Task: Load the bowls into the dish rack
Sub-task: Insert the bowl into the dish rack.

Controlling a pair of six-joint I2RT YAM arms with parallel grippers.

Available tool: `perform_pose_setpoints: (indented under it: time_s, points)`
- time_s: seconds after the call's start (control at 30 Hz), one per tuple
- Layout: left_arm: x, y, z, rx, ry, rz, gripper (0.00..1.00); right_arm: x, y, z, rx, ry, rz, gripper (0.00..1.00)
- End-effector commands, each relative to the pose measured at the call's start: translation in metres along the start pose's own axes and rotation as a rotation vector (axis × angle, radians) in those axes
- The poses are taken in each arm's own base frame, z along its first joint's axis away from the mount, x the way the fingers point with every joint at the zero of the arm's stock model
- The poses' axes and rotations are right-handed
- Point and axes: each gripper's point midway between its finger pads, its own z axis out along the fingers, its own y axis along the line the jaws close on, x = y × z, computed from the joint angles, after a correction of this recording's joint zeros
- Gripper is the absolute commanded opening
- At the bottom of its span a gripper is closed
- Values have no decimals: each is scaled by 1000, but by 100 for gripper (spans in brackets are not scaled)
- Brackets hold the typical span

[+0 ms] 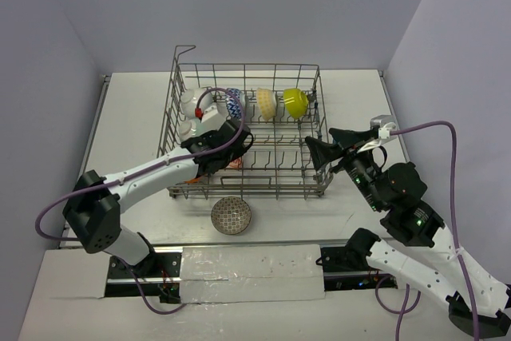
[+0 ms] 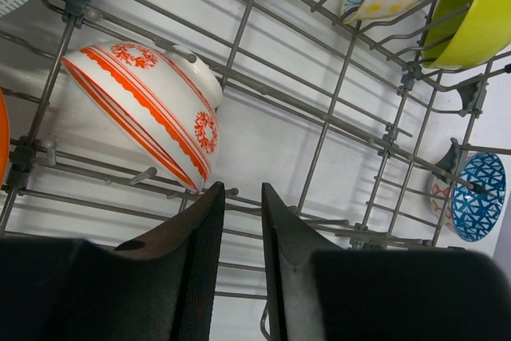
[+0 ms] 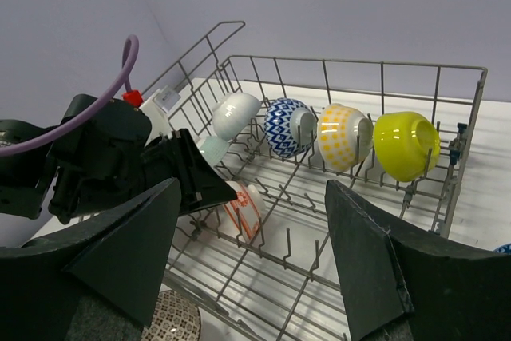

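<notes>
White table point(image 1: 359, 93), dish rack point(image 1: 279, 185) sitting on it mid-scene, raised corner loop at its far left

Left arm reaches over the rack's near-left wall; left gripper point(image 2: 239, 189) is down inside the rack, jaws at a narrow gap, nothing between them. Right gripper point(image 3: 251, 221) hangs just outside the rack's right wall, jaws wide apart, holding nothing

Bowls in the rack, back row, all tipped on edge between tines: lime bowl point(image 1: 295, 102) nearest the right wall, then yellow-dotted bowl point(image 1: 266, 101), then blue zigzag bowl point(image 1: 234, 101), then white bowl point(image 3: 237, 113) toward the far-left corner (partly hidden by the left arm from above). Red-white bowl point(image 2: 144, 109) lies on its side on the rack floor in the nearer left part, just ahead of the left fingertips, not touching them. Orange sliver at the left edge of the left wrist view, too little to say more

Grey patterned bowl point(image 1: 231, 216) sits upright on the table just in front of the rack, outside it. Blue triangle-pattern bowl point(image 2: 479, 205) shows through the wires; in or out of the rack, cannot tell
</notes>
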Motion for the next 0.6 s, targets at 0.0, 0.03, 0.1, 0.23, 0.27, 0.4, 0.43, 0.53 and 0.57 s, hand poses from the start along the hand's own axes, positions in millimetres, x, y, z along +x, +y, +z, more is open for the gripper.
perform_pose_setpoints:
  time_s: [0.0,0.03,0.1,0.23,0.27,0.4,0.43,0.53,0.57]
  points:
    - [-7,-10,-9,26,-21,-60,31,-6,4,1,-17,-31,14,80]
    - [-6,-6,-8,17,-19,-72,32,-6,3,1,-15,-32,15,80]
    - [-6,-2,-9,9,-24,-80,33,-5,3,1,-13,-31,14,80]
    - [-7,12,-12,-34,-35,-113,34,-6,3,0,-14,-35,19,80]
    - [-7,14,-14,-35,-37,-121,35,-5,3,0,-15,-32,17,80]
    - [-14,16,-22,-13,-55,-167,37,-7,3,0,-16,-34,19,80]
    - [-14,18,-22,-14,-53,-172,37,-7,3,0,-16,-33,18,80]
    - [-18,21,-22,-19,-56,-188,37,-6,4,-1,-19,-34,21,80]
    - [-18,22,-21,-17,-54,-196,37,-7,4,-1,-19,-35,21,80]
